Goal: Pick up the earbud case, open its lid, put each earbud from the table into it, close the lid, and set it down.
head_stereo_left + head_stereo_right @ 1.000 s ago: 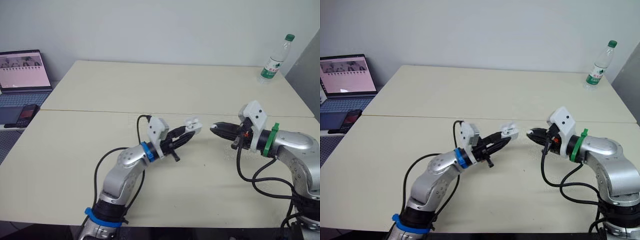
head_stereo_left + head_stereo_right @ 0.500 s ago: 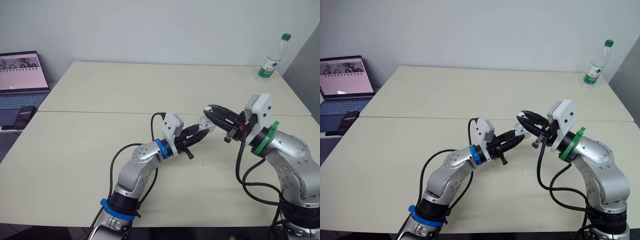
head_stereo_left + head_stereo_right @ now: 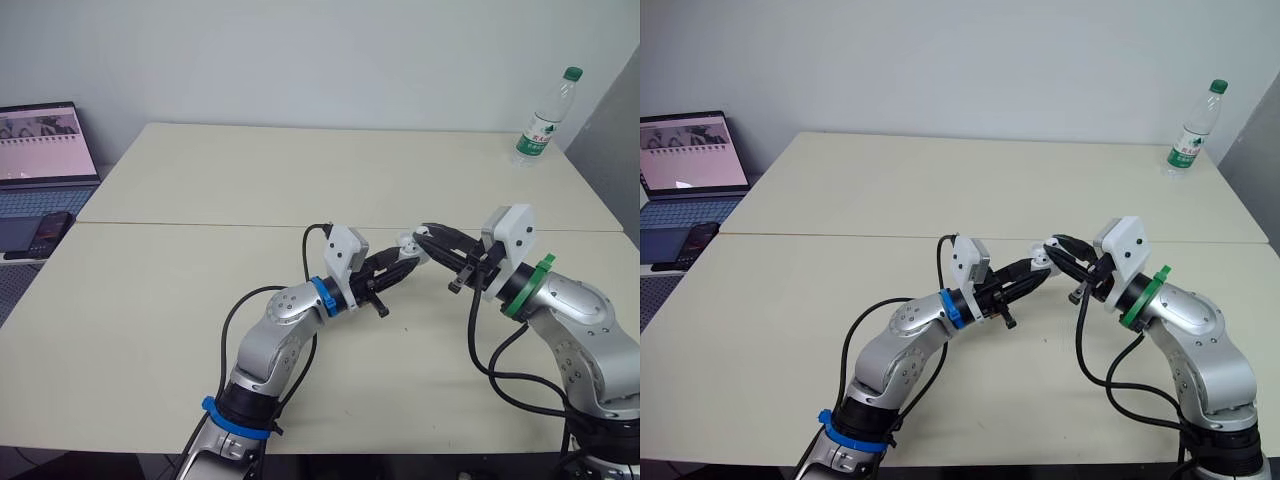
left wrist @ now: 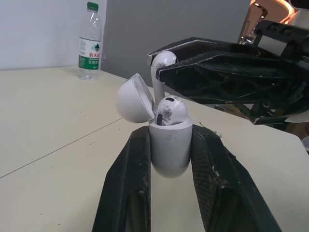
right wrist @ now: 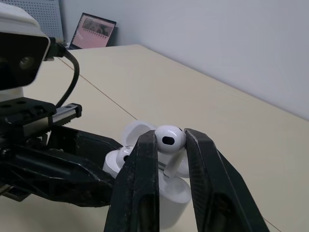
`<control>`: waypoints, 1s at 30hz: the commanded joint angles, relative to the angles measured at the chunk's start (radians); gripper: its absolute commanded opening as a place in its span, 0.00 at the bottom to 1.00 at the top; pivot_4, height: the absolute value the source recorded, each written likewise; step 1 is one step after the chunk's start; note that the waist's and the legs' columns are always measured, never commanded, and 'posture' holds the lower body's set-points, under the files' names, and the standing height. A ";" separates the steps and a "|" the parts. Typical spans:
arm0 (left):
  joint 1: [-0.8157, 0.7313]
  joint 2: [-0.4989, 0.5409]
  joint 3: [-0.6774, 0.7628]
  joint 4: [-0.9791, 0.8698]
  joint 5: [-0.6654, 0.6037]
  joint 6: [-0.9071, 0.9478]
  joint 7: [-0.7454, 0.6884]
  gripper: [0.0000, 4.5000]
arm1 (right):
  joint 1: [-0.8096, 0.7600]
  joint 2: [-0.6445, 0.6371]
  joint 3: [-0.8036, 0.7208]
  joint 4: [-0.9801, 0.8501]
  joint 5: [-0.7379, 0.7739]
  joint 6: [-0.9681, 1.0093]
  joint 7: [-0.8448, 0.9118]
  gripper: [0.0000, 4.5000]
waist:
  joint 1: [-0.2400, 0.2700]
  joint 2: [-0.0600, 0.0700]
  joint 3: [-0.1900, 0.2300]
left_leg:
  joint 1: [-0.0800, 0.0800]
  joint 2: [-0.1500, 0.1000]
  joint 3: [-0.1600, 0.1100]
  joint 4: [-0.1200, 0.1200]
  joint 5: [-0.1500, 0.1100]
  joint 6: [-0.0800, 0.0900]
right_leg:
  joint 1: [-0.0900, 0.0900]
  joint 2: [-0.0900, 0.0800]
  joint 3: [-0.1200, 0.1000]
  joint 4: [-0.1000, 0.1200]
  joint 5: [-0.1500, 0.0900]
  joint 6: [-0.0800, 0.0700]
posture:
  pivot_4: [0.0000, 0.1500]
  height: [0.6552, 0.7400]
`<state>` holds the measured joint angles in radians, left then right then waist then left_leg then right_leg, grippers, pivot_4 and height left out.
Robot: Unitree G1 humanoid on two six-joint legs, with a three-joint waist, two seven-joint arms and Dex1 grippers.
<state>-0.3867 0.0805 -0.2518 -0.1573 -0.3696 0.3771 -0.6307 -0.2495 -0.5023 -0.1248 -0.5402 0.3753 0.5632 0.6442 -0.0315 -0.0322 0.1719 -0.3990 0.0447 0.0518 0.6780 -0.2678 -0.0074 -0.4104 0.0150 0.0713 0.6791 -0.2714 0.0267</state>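
My left gripper is shut on the white earbud case, held above the table centre with its lid swung open. One earbud sits in the case. My right gripper is shut on the second white earbud, its stem pointing down just over the case. From the head camera the two grippers meet tip to tip, left gripper below and right gripper just above the case.
A clear water bottle with a green cap stands at the table's far right corner. An open laptop and a phone sit on a side surface to the left. A seam crosses the table.
Over the last second both grippers came together over the table's middle. My right gripper has lowered the earbud toward the open case since half a second ago.
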 commanded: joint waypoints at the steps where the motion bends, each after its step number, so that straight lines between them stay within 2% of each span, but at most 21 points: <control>1: -0.007 -0.002 0.003 -0.035 -0.003 -0.026 -0.008 0.17 | 0.007 -0.013 -0.006 -0.005 0.001 -0.032 -0.009 0.10 | 0.000 0.000 0.000 | 0.000 0.000 0.000 0.000 0.000 0.000 | 0.000 0.000 0.000 0.000 0.000 0.000 | 1.00 0.95; 18: -0.004 0.009 0.003 -0.037 0.002 -0.037 -0.014 0.17 | 0.022 -0.033 0.028 0.027 -0.021 -0.082 -0.008 0.10 | 0.000 0.000 0.000 | 0.000 0.000 0.000 0.000 0.000 0.000 | 0.000 0.000 0.000 0.000 0.000 0.000 | 1.00 0.95; 26: -0.001 0.014 0.001 -0.037 0.002 -0.036 -0.016 0.17 | 0.023 -0.041 0.028 0.021 -0.004 -0.068 -0.012 0.70 | 0.000 0.000 0.000 | 0.000 0.000 0.000 0.000 0.000 0.000 | 0.000 0.000 0.000 0.000 0.000 0.000 | 1.00 0.95; 28: 0.000 0.015 0.000 -0.036 0.002 -0.036 -0.017 0.17 | 0.022 -0.041 0.017 0.020 0.007 -0.068 -0.013 0.87 | 0.000 0.000 0.000 | 0.000 0.000 0.000 0.000 0.000 0.000 | 0.000 0.000 0.000 0.000 0.000 0.000 | 1.00 0.95; 30: 0.001 0.015 0.000 -0.036 0.002 -0.036 -0.018 0.17 | 0.021 -0.042 0.002 0.019 0.023 -0.067 -0.012 1.00 | 0.000 0.000 0.000 | 0.000 0.000 0.000 0.000 0.000 0.000 | 0.000 0.000 0.000 0.000 0.000 0.000 | 1.00 0.95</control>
<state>-0.3746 0.1075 -0.2436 -0.1573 -0.3629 0.3654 -0.6414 -0.2247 -0.5394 -0.1000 -0.4983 0.3756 0.4970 0.6302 -0.0314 -0.0323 0.1720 -0.3991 0.0449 0.0517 0.6779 -0.2678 -0.0075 -0.4104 0.0149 0.0712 0.6790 -0.2714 0.0267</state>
